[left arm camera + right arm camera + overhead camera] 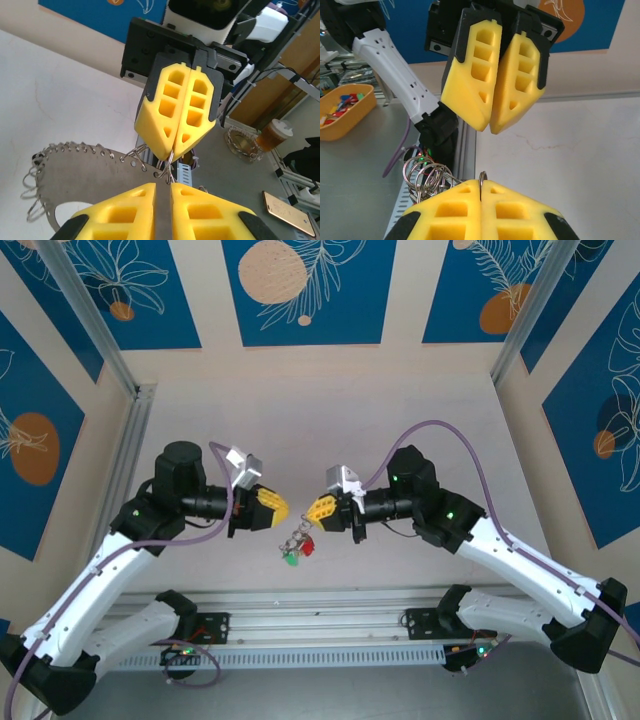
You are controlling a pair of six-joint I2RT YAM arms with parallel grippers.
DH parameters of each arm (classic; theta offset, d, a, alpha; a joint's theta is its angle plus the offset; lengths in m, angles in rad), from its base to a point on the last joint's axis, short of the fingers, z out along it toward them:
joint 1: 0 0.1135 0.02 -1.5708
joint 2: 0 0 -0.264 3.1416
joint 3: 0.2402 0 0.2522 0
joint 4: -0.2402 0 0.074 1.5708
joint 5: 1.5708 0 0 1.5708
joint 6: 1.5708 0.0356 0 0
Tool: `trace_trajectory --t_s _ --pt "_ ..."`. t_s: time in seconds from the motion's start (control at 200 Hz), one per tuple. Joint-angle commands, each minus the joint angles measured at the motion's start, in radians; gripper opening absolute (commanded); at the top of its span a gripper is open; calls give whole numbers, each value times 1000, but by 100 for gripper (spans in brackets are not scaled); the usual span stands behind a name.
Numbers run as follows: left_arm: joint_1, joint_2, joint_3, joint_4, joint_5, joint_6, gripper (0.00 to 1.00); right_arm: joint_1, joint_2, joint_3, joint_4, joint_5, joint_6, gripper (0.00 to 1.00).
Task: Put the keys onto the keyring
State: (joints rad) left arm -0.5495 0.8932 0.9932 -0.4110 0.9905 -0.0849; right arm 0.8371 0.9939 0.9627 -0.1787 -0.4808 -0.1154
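Orange plastic is picked out first, off to the side in the right wrist view: a shallow bin (337, 126) is seen holding small red, blue and green pieces (345, 102), too small to be named for certain. Over in the left wrist view a clear cup (272, 136) of brown drink is made out beside a glass dish (243, 144), whose contents cannot be told. Now the middle: the right gripper (312, 512) is pressed fully together, clamped on a thin wire loop (482, 179) at the end of the fringe of the keyring (85, 167). That grey keyring is shown low beside the left pads, its lower part cut off by the yellow fingers (125, 210) and the frame edge. The left gripper (285, 510) is set tip to tip with the right; a narrow slit is left between its pads, and whether anything is nipped there cannot be told. Just below the two grippers in the top view, a red key (308, 547) and a green key (291, 559) are clustered over the table (330, 420); they are hanging, not lying.
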Motion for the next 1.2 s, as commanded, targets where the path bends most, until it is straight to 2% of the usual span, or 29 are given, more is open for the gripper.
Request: trace_trajectory --t_s 0.0,0.245,0.395,0.745,0.97,1.195 --pt "-43 4 46 8 35 37 17 -5 -26 44 61 -74 22 0" --pt "-140 49 81 -4 -14 84 22 -7 -24 50 81 -102 39 0" --pt "-169 74 104 -40 -45 120 22 -7 -25 48 85 -114 45 0" --pt "-188 97 137 -97 -97 185 20 -7 -25 50 82 -131 45 0" --pt "-186 74 192 -221 -164 268 20 -8 -30 54 61 -128 41 0" --pt "-188 84 204 -223 -174 279 27 -8 -31 57 58 -136 45 0"
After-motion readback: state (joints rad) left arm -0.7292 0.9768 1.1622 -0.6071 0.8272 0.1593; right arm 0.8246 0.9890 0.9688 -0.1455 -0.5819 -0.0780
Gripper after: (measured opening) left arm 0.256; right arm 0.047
